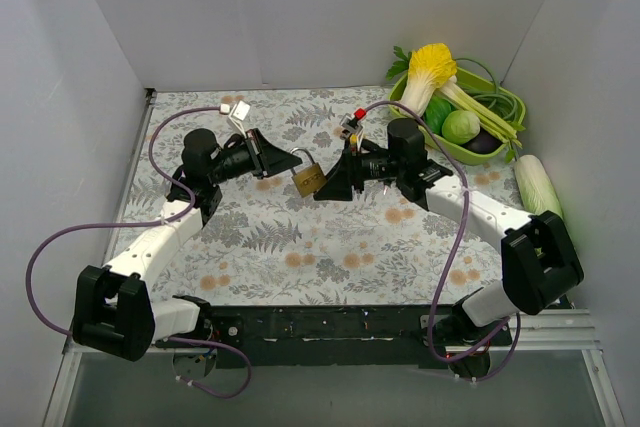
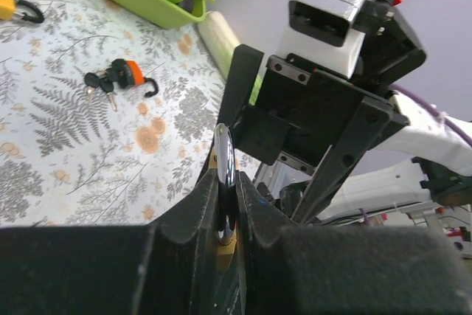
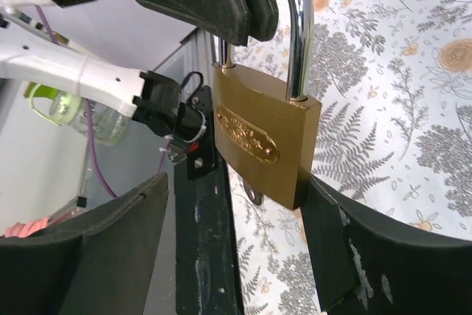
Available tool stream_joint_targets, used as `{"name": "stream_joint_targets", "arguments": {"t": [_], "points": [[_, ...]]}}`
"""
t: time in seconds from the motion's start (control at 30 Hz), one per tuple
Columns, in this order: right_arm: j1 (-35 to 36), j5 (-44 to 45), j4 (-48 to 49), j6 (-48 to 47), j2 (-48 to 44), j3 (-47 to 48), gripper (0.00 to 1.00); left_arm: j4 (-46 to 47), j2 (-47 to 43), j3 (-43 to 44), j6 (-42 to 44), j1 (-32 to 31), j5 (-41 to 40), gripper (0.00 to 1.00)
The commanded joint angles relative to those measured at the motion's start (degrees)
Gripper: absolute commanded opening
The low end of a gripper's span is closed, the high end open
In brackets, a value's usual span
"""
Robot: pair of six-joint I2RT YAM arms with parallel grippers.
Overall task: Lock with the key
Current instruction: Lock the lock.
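Observation:
A brass padlock [image 1: 308, 179] hangs in the air over the middle of the table. My left gripper [image 1: 283, 159] is shut on its steel shackle [image 2: 224, 154], which stands up between the pads. In the right wrist view the lock body [image 3: 262, 142] hangs between my right gripper's [image 3: 236, 189] wide-open jaws, its lower right corner against the right finger [image 3: 383, 256]. A small dark key head [image 3: 253, 195] sticks out under the lock body. The shackle [image 3: 299, 27] goes down into the body on both sides. In the top view the right gripper [image 1: 327, 187] sits just right of the lock.
A green tray [image 1: 455, 152] of vegetables stands at the back right, with a pale cabbage [image 1: 540, 185] beside it. An orange-and-black padlock with keys [image 2: 122, 77] and a yellow padlock [image 2: 7, 1] lie on the fern-print cloth. White walls close in three sides.

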Motion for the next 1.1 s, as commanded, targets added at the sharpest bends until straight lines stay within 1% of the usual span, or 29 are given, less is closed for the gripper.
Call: {"name": "stream_joint_targets", "arguments": {"t": [0.0,0.03,0.1,0.13,0.17,0.2,0.23,0.3,0.33,0.37,0.4,0.5,0.53,0.57,0.6,0.63,0.67,0.7,0.73,0.8,0.83,0.87,0.9,1.0,1.07], "points": [[0.2,-2.6,14.7,8.8,0.6,-0.5,0.78,11.7,-1.8,0.2,-7.5,0.3,3.5,0.0],[0.3,-3.4,17.5,13.0,1.2,-1.2,0.78,12.2,-1.8,0.2,-7.8,0.3,3.4,0.0],[0.3,-3.9,22.1,17.0,2.0,-2.2,0.78,13.1,-1.7,0.3,-8.2,0.3,3.9,0.0],[0.2,-4.0,27.3,18.6,2.1,-2.6,0.79,13.5,-1.7,0.3,-8.3,0.3,4.2,0.0],[0.3,-4.1,29.3,21.8,2.7,-3.4,0.79,14.0,-1.7,0.2,-8.9,0.4,4.3,0.0],[0.3,-4.2,31.0,22.8,2.8,-3.6,0.79,14.1,-1.6,0.2,-9.0,0.4,4.6,0.0],[0.3,-4.6,33.4,23.6,2.9,-3.8,0.75,14.4,-1.6,0.3,-9.4,0.4,4.7,0.0],[0.3,-4.8,35.2,25.3,3.5,-3.8,0.65,15.0,-1.6,0.1,-9.7,0.4,4.8,0.0],[0.3,-4.8,35.6,26.1,3.6,-3.7,0.53,15.1,-1.4,0.1,-9.8,0.4,4.7,0.0],[0.3,-4.8,36.6,26.6,3.9,-3.6,0.47,15.8,-1.4,0.1,-9.9,0.4,4.6,0.0],[0.2,-4.8,36.9,27.6,3.8,-3.5,0.44,15.9,-1.3,0.2,-10.1,0.4,4.4,0.0],[0.3,-4.3,37.6,28.7,3.8,-3.4,0.25,15.9,-1.1,-0.1,-10.0,0.5,3.6,0.0],[0.3,-4.1,37.5,28.6,3.7,-3.4,0.05,15.5,-1.1,-0.1,-9.9,0.5,3.3,0.0],[0.3,-4.0,36.8,27.9,3.4,-3.3,0.01,13.7,-1.0,0.2,-9.5,0.5,3.0,0.0],[0.3,-3.5,32.1,24.5,2.9,-2.3,0.01,11.2,-1.0,0.8,-8.6,0.5,1.1,0.0],[0.3,-1.4,27.7,20.7,2.6,-1.2,0.01,8.1,-0.9,1.6,-6.3,0.5,-0.3,0.18],[0.2,0.7,20.7,16.8,1.5,0.1,0.01,1.5,-0.4,3.2,-5.1,0.5,-1.9,0.36],[0.3,3.0,11.5,13.2,1.1,1.6,0.01,-1.8,-0.3,4.0,-3.4,0.5,-3.9,0.47],[0.3,7.8,8.2,7.0,0.7,3.3,0.01,-4.4,-0.4,4.4,-1.6,0.5,-5.1,0.62],[0.4,11.7,4.2,2.2,-0.3,4.8,0.01,-6.6,-1.5,2.8,-0.9,0.4,-6.7,0.73],[1.0,16.0,-0.3,-1.4,-0.6,6.1,0.01,-7.4,-1.7,2.2,-1.4,0.4,-8.5,0.81],[1.3,17.6,-1.2,-3.0,-1.1,6.4,0.01,-8.1,-1.7,1.9,-1.8,0.4,-9.0,0.98],[1.7,21.2,-2.3,-4.1,-1.5,6.7,0.01,-9.0,-1.4,1.7,-2.2,0.3,-9.8,0.98],[3.3,25.8,-3.4,-6.7,-2.5,6.7,0.01,-9.8,-0.9,1.6,-2.8,-0.9,-11.9,0.98],[4.6,27.1,-4.7,-8.5,-2.5,7.6,0.01,-10.9,-0.4,2.2,-2.5,-1.6,-13.6,0.98]]}}
